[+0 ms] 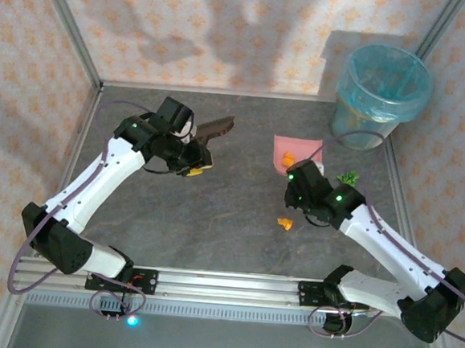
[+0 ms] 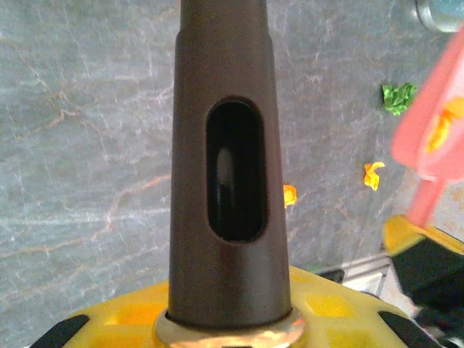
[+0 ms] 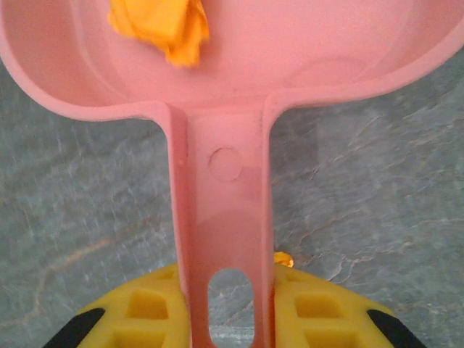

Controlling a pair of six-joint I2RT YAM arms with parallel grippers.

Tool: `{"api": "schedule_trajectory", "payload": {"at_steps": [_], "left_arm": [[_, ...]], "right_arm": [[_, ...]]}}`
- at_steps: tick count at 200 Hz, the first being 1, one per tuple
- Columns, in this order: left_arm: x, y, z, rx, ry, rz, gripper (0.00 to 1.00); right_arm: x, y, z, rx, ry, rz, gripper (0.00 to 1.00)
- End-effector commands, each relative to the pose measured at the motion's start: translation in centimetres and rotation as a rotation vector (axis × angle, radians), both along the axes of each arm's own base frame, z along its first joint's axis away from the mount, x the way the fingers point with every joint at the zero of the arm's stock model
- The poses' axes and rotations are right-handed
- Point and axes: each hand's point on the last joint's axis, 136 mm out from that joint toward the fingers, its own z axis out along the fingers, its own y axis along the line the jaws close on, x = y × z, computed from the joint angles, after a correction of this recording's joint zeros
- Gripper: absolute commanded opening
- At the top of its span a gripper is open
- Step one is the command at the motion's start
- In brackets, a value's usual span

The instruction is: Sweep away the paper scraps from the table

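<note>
1. Clamping the brush (image 2: 226, 109) handle, the left gripper (image 2: 228, 326) hangs above the table (image 2: 87, 145).
2. The right gripper (image 3: 228, 308) pinches the pink dustpan (image 3: 225, 167) by its handle, an orange scrap (image 3: 163, 25) inside.
3. Other paper scraps (image 1: 285, 223) lie beside the right arm (image 1: 388, 243); a bin (image 1: 382, 89) stands beyond.

The dark grey, stone-mottled table (image 1: 211, 237) with aluminium rails carries tiny crumpled paper scraps (image 2: 373, 175). An orange one (image 1: 284, 223) lies near the yellow fingers (image 3: 145, 315) of the right gripper (image 3: 230, 290), on their base side. A green one (image 1: 347, 178) lies near them toward the side wall. A round blue-lined bin (image 1: 381, 93) stands well beyond those fingers.
</note>
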Motion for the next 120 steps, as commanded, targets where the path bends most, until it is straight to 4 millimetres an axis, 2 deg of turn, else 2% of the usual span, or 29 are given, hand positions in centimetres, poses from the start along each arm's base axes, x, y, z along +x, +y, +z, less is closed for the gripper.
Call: {"api": "schedule_trajectory", "payload": {"at_steps": [1,26,61,87,120], "left_arm": [[0.6,0.7,0.8,0.049,-0.121,0.015,0.0],[-0.2,0.9,-0.6,0.105,-0.139,-0.004,0.0],[-1.1,1.1,-1.8,0.178,-0.2,-0.015,0.0],[-1.5,1.0,-2.8,0.207,-0.235,-0.018,0.0],[-1.7,0.7,-4.0,0.232,-0.244,-0.044,0.0]], "right_arm": [[1.7,-2.3,3.9,0.024,-0.058,-0.111,0.0],[4.7,-3.7,7.4,0.081,-0.068,-0.205,0.0],[9.9,-4.4,12.9,0.234,-0.12,-0.27,0.0],[14.2,-6.4,16.9,0.363,-0.167,-0.363,0.0],[19.4,-9.1,20.2,0.585,-0.186,-0.489,0.0]]}}
